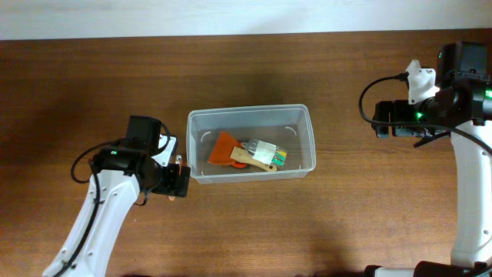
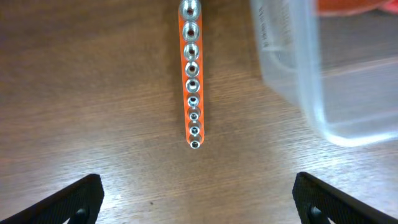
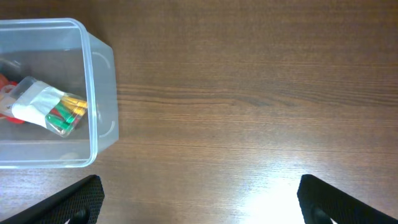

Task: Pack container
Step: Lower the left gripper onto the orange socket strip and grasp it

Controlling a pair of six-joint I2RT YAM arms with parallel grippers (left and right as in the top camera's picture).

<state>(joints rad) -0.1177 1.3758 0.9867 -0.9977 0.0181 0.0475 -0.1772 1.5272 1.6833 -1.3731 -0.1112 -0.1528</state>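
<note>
Overhead, the container (image 1: pixel 250 110) sits in the middle of the bench (image 1: pixel 346 223). It holds an orange scraper (image 1: pixel 224 148), a pale wooden handle (image 1: pixel 261 162) and a clear packet (image 1: pixel 270 151) of green and yellow pieces. The left gripper (image 1: pixel 175 181) hangs just beside the container's corner nearest the left arm, partly covering what lies under it. The left wrist view shows this more clearly: an orange strip of silver sockets (image 2: pixel 193 81) flat on the bench, near the container's wall but apart from it. There the gripper fingers are spread wide and empty. The right gripper (image 3: pixel 199 202), well apart to the right, is likewise spread and holds nothing.
</note>
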